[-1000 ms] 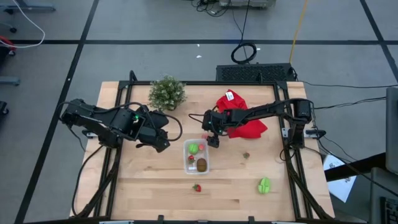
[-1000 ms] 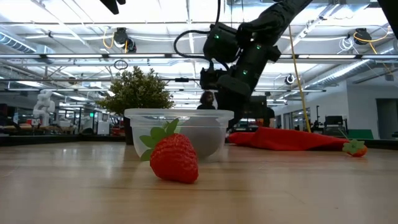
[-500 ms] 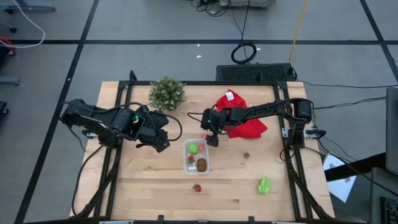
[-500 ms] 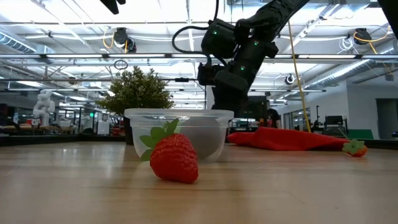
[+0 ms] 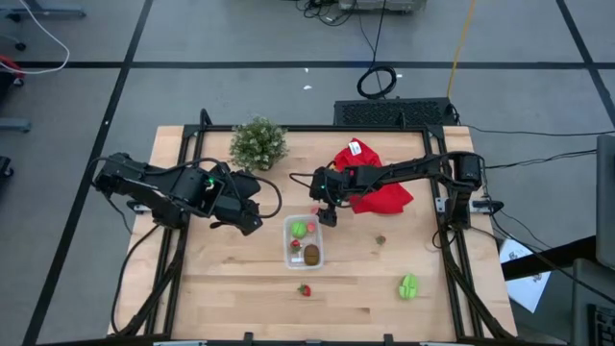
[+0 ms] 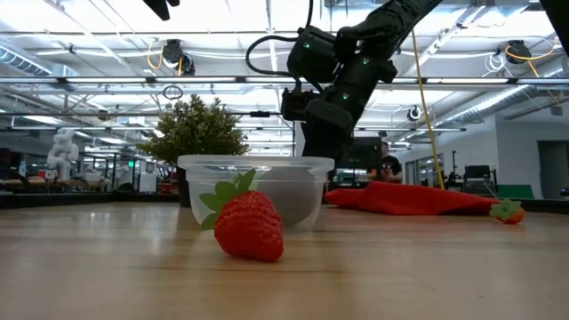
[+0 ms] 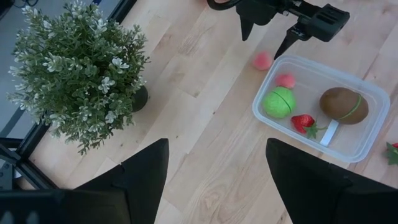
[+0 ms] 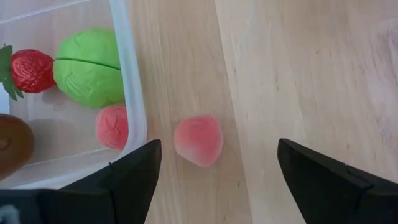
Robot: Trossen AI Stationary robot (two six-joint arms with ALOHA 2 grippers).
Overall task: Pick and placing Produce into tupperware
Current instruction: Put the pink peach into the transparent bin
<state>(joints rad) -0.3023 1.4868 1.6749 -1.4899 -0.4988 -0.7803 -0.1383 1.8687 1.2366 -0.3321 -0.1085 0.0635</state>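
a: where does the right gripper (image 5: 323,217) sit?

b: it hangs over the table just past the far end of the tupperware (image 5: 304,241), between the tub and the red cloth (image 5: 377,188). its fingers (image 8: 134,168) are spread wide and hold nothing. a small pink piece (image 8: 198,140) lies on the wood between them, just outside the tub's wall.

a: and inside the tub?

b: a round green piece (image 7: 278,102), a brown oval (image 7: 340,104), a red strawberry (image 7: 303,122) and another pink piece (image 7: 285,79) tucked in the corner nearest the loose one.

a: what is still out on the table?

b: a second strawberry (image 5: 305,289) just beyond the tub's near end, a green piece (image 5: 408,285) well off toward the right front, and a third strawberry to the tub's right, red with green leaves.

a: the left gripper (image 5: 251,217)?

b: it waits to the left of the tub, near the bushy plant (image 5: 258,143), fingers wide apart and empty.
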